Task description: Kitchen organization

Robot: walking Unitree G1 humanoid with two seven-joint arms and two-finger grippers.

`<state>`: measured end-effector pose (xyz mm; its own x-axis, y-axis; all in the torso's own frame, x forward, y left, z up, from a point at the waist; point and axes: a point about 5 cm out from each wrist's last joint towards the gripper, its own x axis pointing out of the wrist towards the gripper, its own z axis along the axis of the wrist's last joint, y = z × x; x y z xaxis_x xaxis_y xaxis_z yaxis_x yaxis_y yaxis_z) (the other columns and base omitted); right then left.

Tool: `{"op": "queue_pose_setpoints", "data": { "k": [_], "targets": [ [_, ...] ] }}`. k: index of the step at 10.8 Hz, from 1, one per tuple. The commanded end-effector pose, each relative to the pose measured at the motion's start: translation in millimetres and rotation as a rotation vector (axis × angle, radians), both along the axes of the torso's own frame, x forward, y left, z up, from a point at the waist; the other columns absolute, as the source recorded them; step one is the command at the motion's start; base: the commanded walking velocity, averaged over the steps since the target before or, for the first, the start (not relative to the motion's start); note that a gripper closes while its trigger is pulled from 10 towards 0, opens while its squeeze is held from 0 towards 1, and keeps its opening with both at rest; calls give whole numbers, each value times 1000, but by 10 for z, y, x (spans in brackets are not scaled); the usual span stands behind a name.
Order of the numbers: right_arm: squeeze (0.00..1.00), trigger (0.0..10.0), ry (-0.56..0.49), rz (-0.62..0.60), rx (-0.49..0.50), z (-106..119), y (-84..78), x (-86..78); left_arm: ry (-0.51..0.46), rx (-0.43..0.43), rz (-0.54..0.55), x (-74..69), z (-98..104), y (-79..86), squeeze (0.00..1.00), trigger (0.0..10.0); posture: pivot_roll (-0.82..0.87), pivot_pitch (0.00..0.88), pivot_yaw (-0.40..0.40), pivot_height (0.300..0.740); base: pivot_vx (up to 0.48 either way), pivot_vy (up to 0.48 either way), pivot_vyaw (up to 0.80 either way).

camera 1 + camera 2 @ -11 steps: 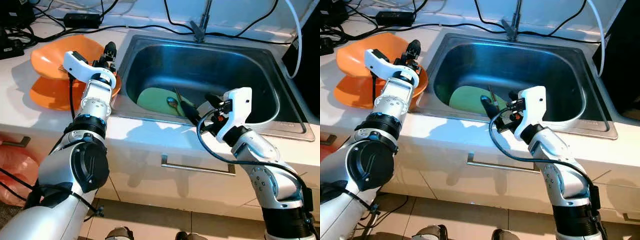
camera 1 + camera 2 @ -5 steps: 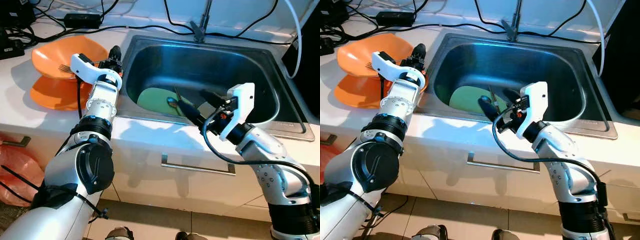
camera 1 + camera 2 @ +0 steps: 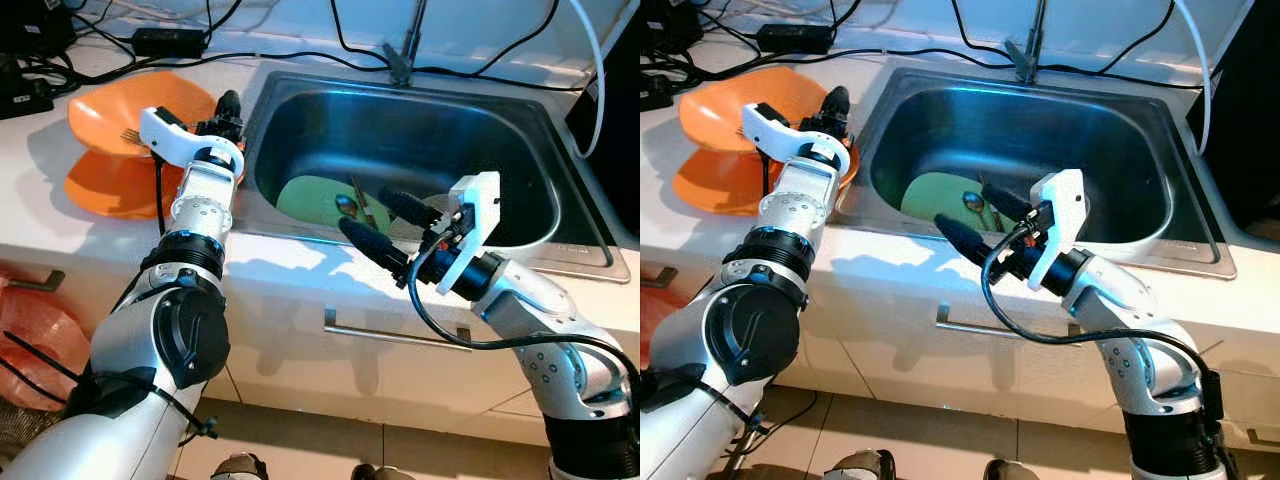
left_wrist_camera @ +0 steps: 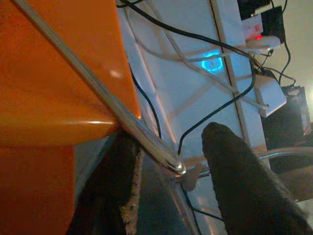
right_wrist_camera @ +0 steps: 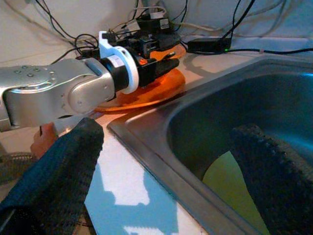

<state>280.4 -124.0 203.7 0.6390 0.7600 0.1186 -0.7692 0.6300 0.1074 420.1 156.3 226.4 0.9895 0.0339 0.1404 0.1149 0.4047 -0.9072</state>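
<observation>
Fingers of your right gripper [image 3: 385,222] stand well apart with nothing between them, hovering over the front rim of the stainless steel sink [image 3: 520,245], tips aimed back toward the basin's near-left part. From there, the metal spoon [image 3: 345,207] lies just beyond and below the fingertips, on the pale green oval plate [image 3: 312,200] that rests flat on the sink floor. A thin dark utensil [image 3: 361,200] lies beside the spoon on the same plate; you cannot tell what it is. Spoon and utensil both run roughly front to back across the plate, so their long axis lies nearly in line with your reach, and I judge no wrist turn would be needed to close across them. This arm is clearly the nearer one.

Your left gripper [image 3: 225,110] sits at the sink's left rim, its fingers parted either side of a metal fork handle [image 4: 142,132] that rests on the rim of the orange plastic bowls [image 3: 110,150], which are stacked on the white counter [image 3: 40,200] left of the sink.
</observation>
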Motion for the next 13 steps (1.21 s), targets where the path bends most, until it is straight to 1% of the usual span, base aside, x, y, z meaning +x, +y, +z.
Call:
{"op": "queue_pose_setpoints", "data": {
  "k": [1, 4, 7, 10, 11, 12, 13],
  "targets": [
    [333, 10000, -6, 21, 1, 34, -1, -27, -19, -27, 2, 11, 81, -7, 0, 0, -9, 91, -30, 740, 0, 0, 0],
    [298, 10000, 2, 27, -6, 29, -6, -28, -14, -99, 16, 3, 58, 18, 0, 0, -7, 92, -33, 740, 0, 0, 0],
    [275, 10000, 7, 25, -14, 11, -6, -22, -23, -171, -3, -1, 44, -42, 0, 0, -8, 90, -31, 740, 0, 0, 0],
    [267, 10000, 9, 23, -15, 6, -1, -17, -23, -171, -13, -2, 47, -68, 0, 0, -8, 91, -30, 740, 0, 0, 0],
    [255, 10000, 10, 23, -14, 1, 5, -13, -34, -118, -45, -10, 49, -152, 0, 0, -3, 88, -30, 740, 0, 0, 0],
    [255, 10000, 10, 23, -13, 1, 8, -11, -39, -81, -61, -16, 43, -190, 0, 0, 0, 86, -29, 740, 0, 0, 0],
    [255, 10000, 7, 19, -10, 4, 11, -3, -70, 36, -124, -47, 27, -312, 0, 0, 0, 86, -29, 740, 0, 0, 0]
  ]
}}
